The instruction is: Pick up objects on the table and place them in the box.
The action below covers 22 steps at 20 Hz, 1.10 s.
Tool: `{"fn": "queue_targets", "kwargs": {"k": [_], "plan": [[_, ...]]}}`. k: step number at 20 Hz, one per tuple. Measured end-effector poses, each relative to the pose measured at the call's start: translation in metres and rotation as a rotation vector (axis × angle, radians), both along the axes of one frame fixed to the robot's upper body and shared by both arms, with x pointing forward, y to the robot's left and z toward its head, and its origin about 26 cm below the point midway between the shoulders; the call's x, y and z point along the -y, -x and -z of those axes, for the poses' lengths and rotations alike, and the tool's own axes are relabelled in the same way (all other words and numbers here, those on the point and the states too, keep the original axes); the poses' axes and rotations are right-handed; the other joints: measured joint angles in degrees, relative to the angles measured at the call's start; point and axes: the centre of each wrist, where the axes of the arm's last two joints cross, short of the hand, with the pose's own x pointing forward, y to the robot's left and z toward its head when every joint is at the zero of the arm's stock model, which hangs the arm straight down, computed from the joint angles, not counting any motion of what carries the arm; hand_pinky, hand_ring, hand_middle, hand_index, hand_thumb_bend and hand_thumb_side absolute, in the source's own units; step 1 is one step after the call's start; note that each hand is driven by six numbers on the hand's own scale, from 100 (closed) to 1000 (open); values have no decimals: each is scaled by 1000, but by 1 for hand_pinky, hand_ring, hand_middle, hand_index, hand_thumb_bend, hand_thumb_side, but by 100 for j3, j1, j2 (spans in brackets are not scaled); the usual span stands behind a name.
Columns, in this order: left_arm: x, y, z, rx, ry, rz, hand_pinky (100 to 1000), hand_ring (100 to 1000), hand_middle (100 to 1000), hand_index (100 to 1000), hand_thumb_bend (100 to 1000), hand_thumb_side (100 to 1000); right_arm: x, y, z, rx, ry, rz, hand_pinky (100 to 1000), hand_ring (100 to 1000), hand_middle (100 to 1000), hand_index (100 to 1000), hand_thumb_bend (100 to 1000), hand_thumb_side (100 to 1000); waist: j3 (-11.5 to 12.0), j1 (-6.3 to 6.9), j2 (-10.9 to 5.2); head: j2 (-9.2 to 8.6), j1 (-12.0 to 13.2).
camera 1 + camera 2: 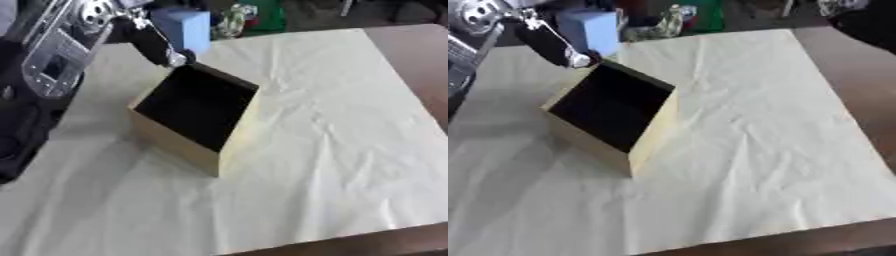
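A wooden box stands on a pale yellow sheet that covers most of a brown table. The box is open at the top, with light wood walls and a dark inside; it is seen from above at an angle, so one near corner points toward the lower middle of the view. Nothing can be made out inside it: the interior shows only as a dark, even hollow, and whether anything lies at the bottom cannot be told. The left hand comes in from the upper left, black with silver parts, and a dark finger with a silver tip shows against the far upper corner of the box; whether it touches the rim cannot be told. This hand has hold of something, but how far it is open cannot be told. Just behind that finger, held up in the air, is a light blue block; it is outside the box and higher than its rim. Past the far edge of the table lie some green and mixed-coloured things, too blurred to name. Part of the right hand shows, dark, at the upper right of the right eye's view.
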Motion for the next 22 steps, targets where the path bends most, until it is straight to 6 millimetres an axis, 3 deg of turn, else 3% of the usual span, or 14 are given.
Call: {"fn": "queue_targets", "kwargs": {"k": [4, 10, 14, 19, 22], "plan": [[7, -5, 11, -47, 6, 1, 431, 460, 439, 470, 324, 100, -1, 0, -2, 6, -6, -5, 781, 820, 816, 845, 100, 460, -10, 0, 0, 20, -1], [2, -17, 28, -103, -48, -28, 520, 535, 501, 575, 362, 100, -2, 0, -3, 9, -11, -11, 781, 820, 815, 846, 100, 463, -13, 35, 0, 22, -26], [0, -22, 36, -129, -122, -25, 584, 594, 556, 632, 467, 100, -2, 0, -3, 12, -14, -15, 781, 820, 815, 846, 100, 463, -25, 35, 6, 22, -27], [-1, -24, 39, -151, -211, 9, 778, 808, 770, 857, 747, 100, -2, 0, -3, 13, -15, -15, 780, 819, 814, 846, 100, 467, -27, 35, 6, 22, -27], [-1, -24, 39, -123, -240, 11, 793, 823, 780, 867, 754, 100, -2, 0, -3, 13, -15, -15, 780, 818, 814, 846, 100, 469, -27, 35, 6, 22, -27]]}}
